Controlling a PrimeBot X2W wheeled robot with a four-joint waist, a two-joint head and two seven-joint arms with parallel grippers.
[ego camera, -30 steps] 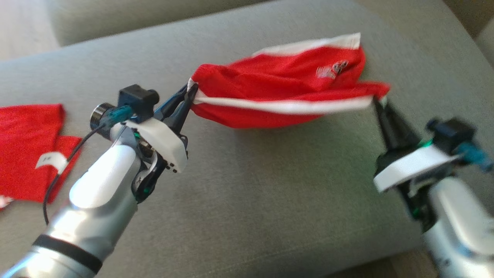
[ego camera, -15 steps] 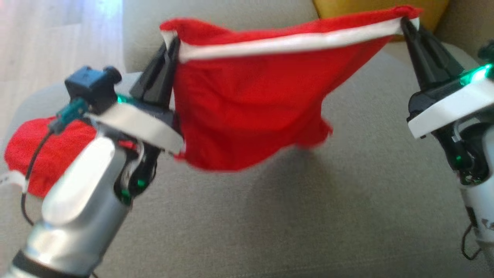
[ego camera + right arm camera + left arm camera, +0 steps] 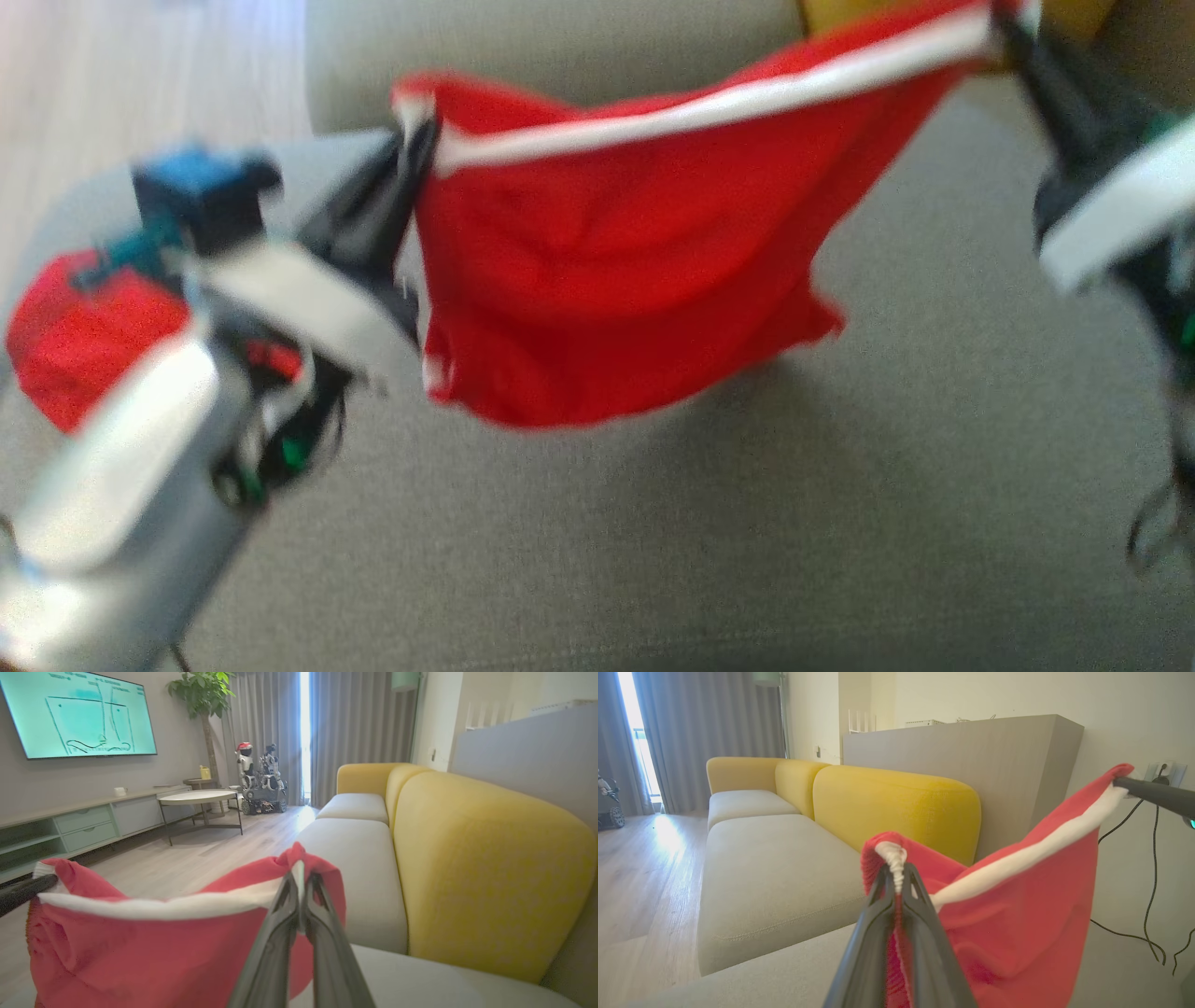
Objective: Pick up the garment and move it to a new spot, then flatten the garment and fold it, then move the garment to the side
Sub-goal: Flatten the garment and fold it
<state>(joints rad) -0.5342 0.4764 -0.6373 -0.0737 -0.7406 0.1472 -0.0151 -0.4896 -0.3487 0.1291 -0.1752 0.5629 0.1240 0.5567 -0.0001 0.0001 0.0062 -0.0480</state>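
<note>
Holding the garment (image 3: pixel 607 271) aloft by its white-banded edge, we had the left gripper (image 3: pixel 417 149) clenched on one corner and the right gripper (image 3: pixel 1013 28) clenched on the other. The cloth hung stretched between them, clear above the grey seat cushion (image 3: pixel 747 523), with the yellow backrest (image 3: pixel 896 802) beyond. We judged this the transfer step. The next move called for lowering both grippers evenly, band taut, so the garment landed flat.
</note>
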